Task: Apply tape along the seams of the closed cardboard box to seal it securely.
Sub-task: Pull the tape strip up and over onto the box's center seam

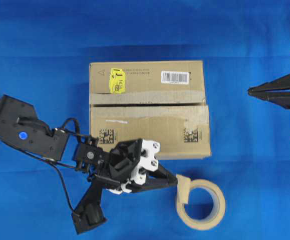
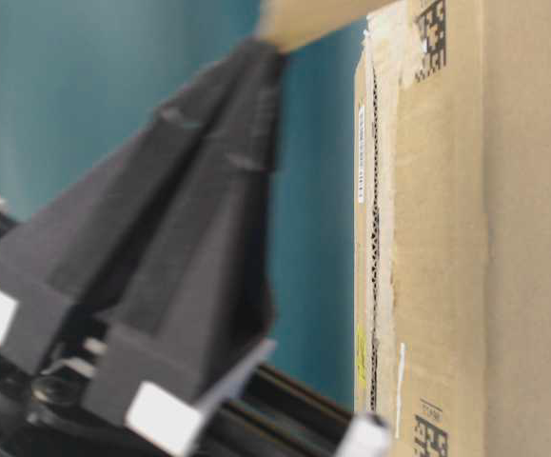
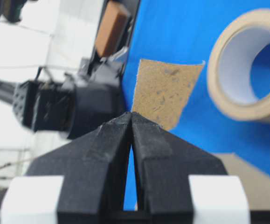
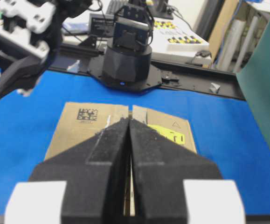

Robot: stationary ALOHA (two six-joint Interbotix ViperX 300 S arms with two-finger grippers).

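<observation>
Blue cloth covered the bench [image 1: 255, 45] from edge to edge. A little right of the middle of its near edge, the left gripper [image 1: 176, 181] was clamped on the tape [image 1: 183, 190], a small tan-brown piece pinched between the closed fingertips; the left wrist view showed the tape [image 3: 165, 93] standing up from the tips, its surface speckled. Just right of that gripper, close to the near edge, the beige tape roll [image 1: 201, 204] lay flat on the cloth, and the held piece hung over the roll's left rim. At the middle of the bench sat the cardboard box [image 1: 147, 111], closed, with a yellow sticker [image 1: 116, 80] and a white barcode label [image 1: 175, 77] on its far flap and two black matrix codes on the near flap. The seams [image 1: 147, 104] showed as a thin dark slit across the box's width, edged by pale worn tape. At the right edge, the right gripper [image 1: 249, 90] hung well apart from the box, its jaws pressed together on nothing.
</observation>
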